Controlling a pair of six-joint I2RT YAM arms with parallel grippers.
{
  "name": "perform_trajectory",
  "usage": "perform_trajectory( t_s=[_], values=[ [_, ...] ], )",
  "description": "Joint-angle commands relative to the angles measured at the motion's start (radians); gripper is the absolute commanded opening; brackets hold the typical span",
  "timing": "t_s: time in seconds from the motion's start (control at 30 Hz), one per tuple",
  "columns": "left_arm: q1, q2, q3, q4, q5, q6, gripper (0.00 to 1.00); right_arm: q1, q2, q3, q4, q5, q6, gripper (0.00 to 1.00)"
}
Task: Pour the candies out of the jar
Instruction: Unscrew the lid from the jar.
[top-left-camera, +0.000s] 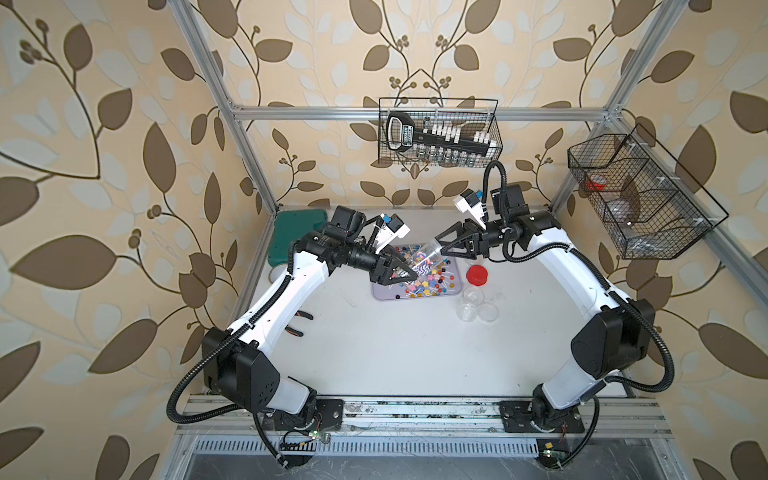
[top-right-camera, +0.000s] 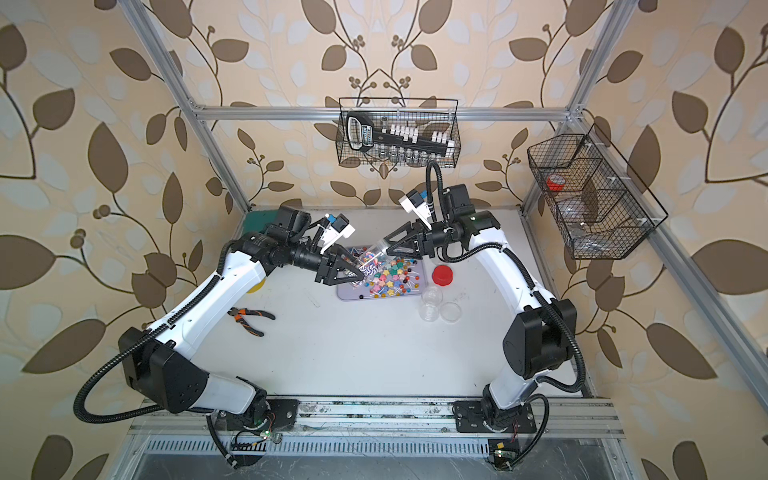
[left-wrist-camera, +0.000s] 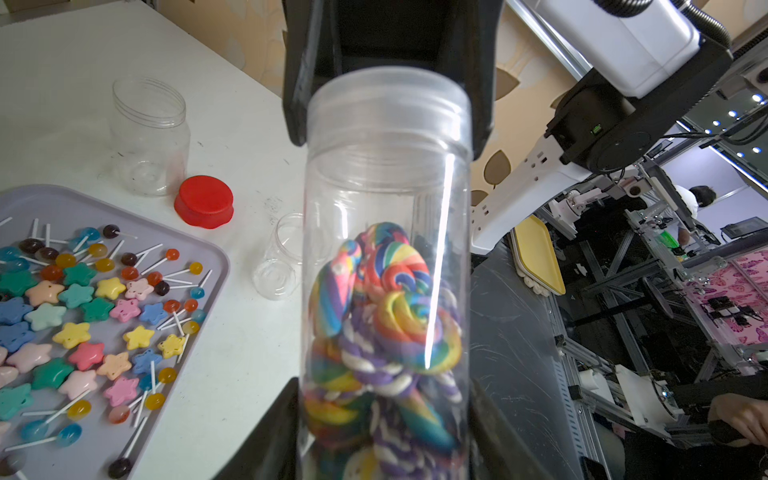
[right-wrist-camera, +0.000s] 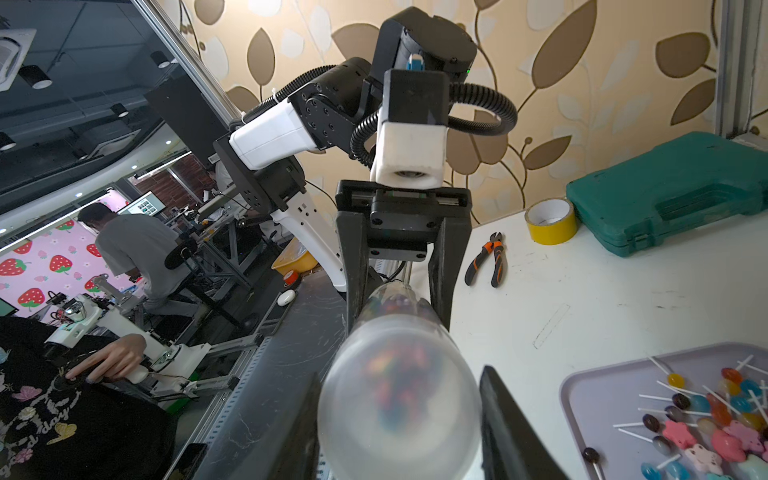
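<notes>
right wrist view: jar (right-wrist-camera: 399, 399) blurred, shirt (right-wrist-camera: 62, 440) reads "day".

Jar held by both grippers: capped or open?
Capped: a frosted lid covers the jar mouth, clamped in the right gripper; swirl candies sit inside.

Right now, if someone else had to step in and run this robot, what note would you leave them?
The left fingers are shut on the jar near its base. The right fingers are shut on its clear lid, which looks still on.
The jar hangs tilted above the tray.
Done: lollipops and stars already lie on the tray.
Left: swirled candies are inside the jar. Take the lid off, then tip them out.
</notes>
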Motion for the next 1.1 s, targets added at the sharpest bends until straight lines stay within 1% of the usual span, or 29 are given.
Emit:
perform_trajectory(
  t_s=[0.0,0.27,0.4,0.5,0.77,1.07],
  values=[
    [0.016,-0.011,0.056,0.063,0.082,0.057,0.52,-0.006,-0.03,-0.016,-0.046,-0.096,-0.029,0.36],
    [0.017,-0.011,0.055,0.024,0.089,0.079,0.52,-0.025,-0.032,-0.014,-0.043,-0.089,-0.021,0.35],
    [0.017,-0.011,0.05,-0.001,0.08,0.094,0.52,-0.041,-0.035,-0.012,-0.024,-0.064,0.012,0.35],
    [0.017,-0.011,0.041,-0.005,0.078,0.095,0.53,-0.046,-0.049,-0.029,0.035,-0.037,0.072,0.35],
    [0.017,-0.011,0.028,-0.013,0.074,0.102,0.53,-0.069,-0.131,-0.153,0.357,0.017,0.343,0.35],
    [0.017,-0.011,0.026,-0.031,0.071,0.115,0.53,-0.088,-0.135,-0.177,0.437,0.075,0.439,0.35]
  ],
)
